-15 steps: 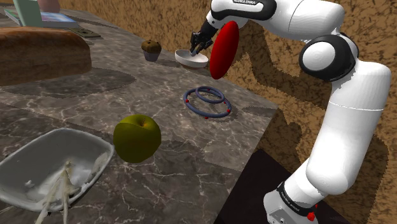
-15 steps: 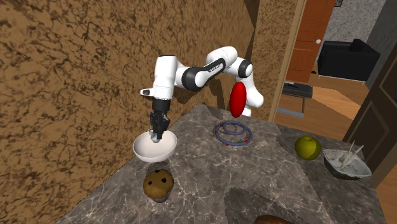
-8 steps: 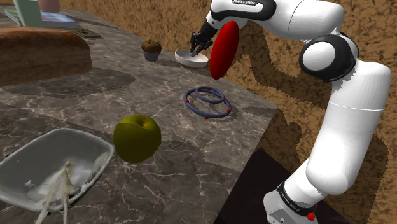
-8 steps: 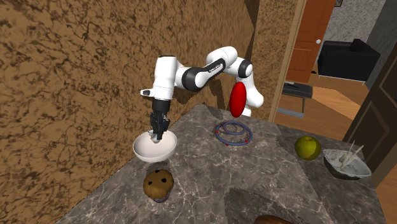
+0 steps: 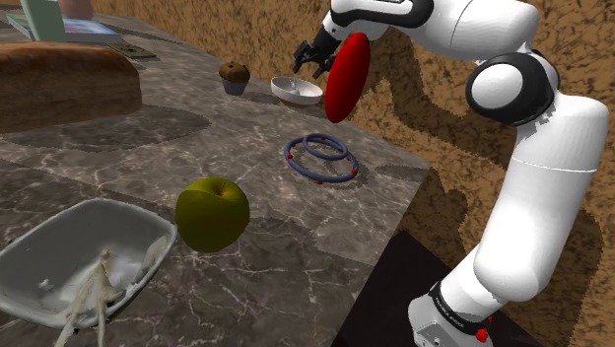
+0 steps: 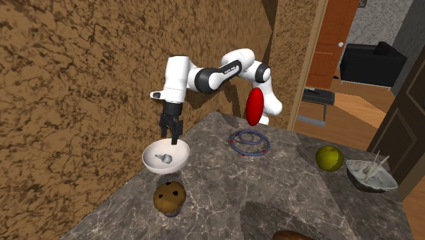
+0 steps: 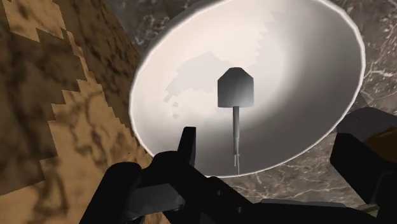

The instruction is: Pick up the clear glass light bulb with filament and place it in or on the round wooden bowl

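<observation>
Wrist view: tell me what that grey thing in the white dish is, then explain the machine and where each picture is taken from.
The machine is a white robot arm on a stand, ending in a black two-finger gripper. The wrist view comes from a camera on that hand, looking down past its fingers. The grey thing is the light bulb, lying inside a white bowl. The shoulder view looks from beside the stand; the second exterior view looks from across the counter. Also on the counter: a muffin, a green apple, blue rings and a grey tub. The fingers stand apart above the bowl, holding nothing.
</observation>
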### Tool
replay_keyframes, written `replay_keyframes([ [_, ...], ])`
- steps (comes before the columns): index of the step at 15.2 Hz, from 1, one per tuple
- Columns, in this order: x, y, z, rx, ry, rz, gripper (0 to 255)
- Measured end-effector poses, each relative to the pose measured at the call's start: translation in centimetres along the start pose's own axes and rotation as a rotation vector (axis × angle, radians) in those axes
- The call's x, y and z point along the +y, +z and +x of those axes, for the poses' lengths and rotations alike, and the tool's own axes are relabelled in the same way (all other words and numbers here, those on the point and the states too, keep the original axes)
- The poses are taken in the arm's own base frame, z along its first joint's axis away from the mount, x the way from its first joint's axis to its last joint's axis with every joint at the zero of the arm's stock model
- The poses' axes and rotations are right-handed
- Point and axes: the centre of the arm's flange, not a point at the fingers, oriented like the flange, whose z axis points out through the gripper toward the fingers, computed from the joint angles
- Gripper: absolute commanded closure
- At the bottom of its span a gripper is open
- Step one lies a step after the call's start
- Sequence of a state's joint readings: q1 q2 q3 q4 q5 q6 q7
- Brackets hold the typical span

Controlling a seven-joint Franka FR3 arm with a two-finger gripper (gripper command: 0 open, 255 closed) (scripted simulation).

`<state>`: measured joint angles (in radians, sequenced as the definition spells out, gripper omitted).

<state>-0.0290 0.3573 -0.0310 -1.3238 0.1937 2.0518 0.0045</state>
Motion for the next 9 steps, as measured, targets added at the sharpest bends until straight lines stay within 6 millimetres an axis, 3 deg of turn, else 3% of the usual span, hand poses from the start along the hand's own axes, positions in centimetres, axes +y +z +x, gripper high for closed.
replay_keyframes([
  [3, -0.2, -2.8, 0.0, 0.001, 0.000, 0.000, 0],
  [9, -0.2, -3.4, -0.2, 0.000, 0.000, 0.000, 0],
])
